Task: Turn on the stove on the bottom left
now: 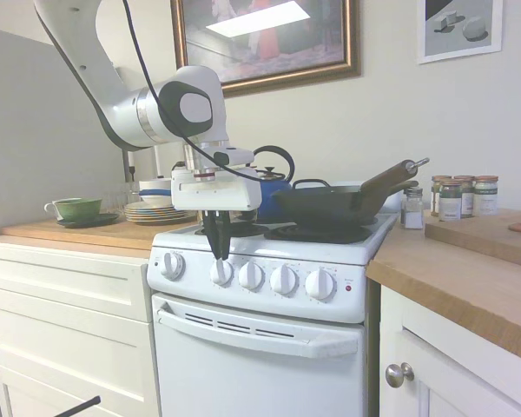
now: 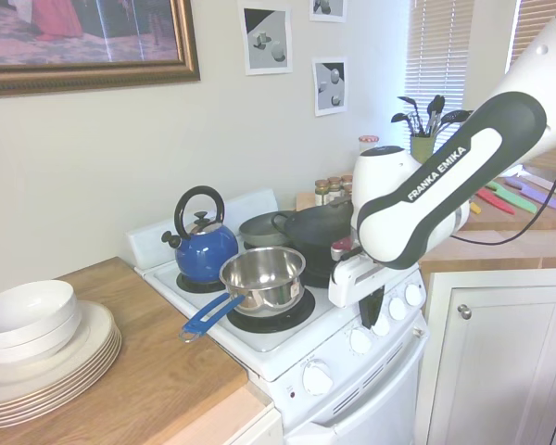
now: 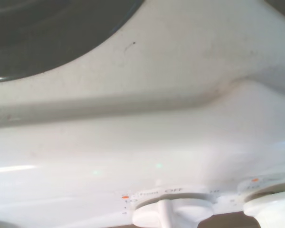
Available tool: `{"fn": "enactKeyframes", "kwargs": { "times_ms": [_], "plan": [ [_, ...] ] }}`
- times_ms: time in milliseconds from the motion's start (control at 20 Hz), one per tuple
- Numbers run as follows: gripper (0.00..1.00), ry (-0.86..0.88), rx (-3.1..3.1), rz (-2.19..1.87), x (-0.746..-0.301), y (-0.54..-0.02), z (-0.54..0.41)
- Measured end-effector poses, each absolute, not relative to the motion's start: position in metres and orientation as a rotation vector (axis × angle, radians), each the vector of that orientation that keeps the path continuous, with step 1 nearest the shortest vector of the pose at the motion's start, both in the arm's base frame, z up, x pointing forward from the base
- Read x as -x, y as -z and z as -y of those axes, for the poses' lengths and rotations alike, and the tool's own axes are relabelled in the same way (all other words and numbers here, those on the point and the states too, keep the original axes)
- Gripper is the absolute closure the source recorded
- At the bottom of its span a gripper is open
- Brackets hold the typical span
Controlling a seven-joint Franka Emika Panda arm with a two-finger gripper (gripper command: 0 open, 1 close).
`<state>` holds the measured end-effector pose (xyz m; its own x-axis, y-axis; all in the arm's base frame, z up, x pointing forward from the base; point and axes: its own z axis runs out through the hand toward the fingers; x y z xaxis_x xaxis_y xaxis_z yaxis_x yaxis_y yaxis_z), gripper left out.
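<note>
From the first exterior view I had a green cup (image 1: 76,207) on its saucer at the far left of the wooden counter (image 1: 87,233), with a stack of plates (image 1: 156,211) at its 3 o'clock. Next came the stove (image 1: 260,347), standing between white cabinets (image 1: 61,321). The gripper (image 1: 218,252) pointed straight down at the front edge of the stove, its dark fingers drawn together to a narrow point touching, or just above, the second knob (image 1: 221,273) from the left; I could not tell whether they pinched it. The first knob (image 1: 172,265) sat at the gripper's 8 o'clock. Behind the gripper stood a blue kettle (image 1: 269,187), and at its 3 o'clock a black pan (image 1: 330,204) lay on a burner. The small red light (image 1: 348,287) showed past the last knob. Spice jars (image 1: 460,196) stood on the right counter. The second exterior view added a steel pot (image 2: 262,276) with a blue handle on a front burner (the wrist view showed a knob (image 3: 173,213) under the word OFF).
</note>
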<state>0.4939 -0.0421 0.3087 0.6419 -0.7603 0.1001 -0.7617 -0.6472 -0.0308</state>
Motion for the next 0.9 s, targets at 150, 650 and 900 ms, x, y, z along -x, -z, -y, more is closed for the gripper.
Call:
{"fn": "enactKeyframes", "kwargs": {
  "times_ms": [150,650,900],
  "plan": [
    [1.00,-0.169,-2.833,1.306,-0.495,-0.304,0.039],
    [1.00,-0.175,-2.827,1.312,-0.502,-0.295,0.043],
    [1.00,-0.170,-2.834,1.297,-0.503,-0.295,0.035]
  ]
}}
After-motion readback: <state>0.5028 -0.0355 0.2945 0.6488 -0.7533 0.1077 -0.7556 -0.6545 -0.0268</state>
